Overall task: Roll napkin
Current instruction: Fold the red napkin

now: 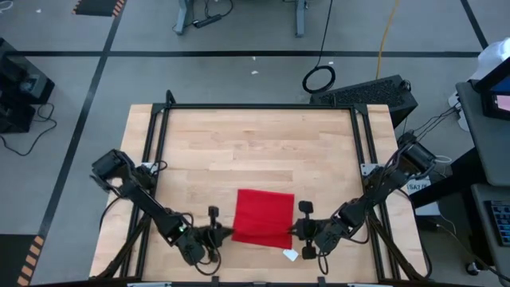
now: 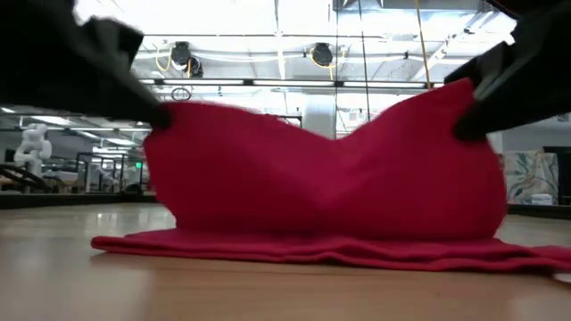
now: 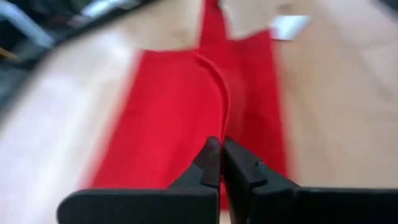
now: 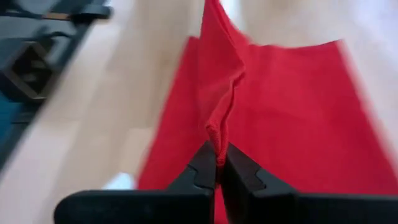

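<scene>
Low view: thin, limp bright red fabric napkin (image 2: 321, 187) sags between left end effector (image 1: 225, 233) and right end effector (image 1: 296, 232), each pinched on a near-edge corner, remainder on wooden bench (image 1: 255, 151); best gripped at corners.

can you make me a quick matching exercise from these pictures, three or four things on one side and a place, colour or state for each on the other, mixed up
Things:
1. napkin
2. left gripper
3. right gripper
4. white tag

Place, colour or state:
A. small and pale, lying on the wood by the cloth's near right corner
B. shut on the cloth's left edge
C. red, near edge lifted off the table
D. shut on the cloth's right edge

Right pairs: 1-C, 2-B, 3-D, 4-A
</scene>
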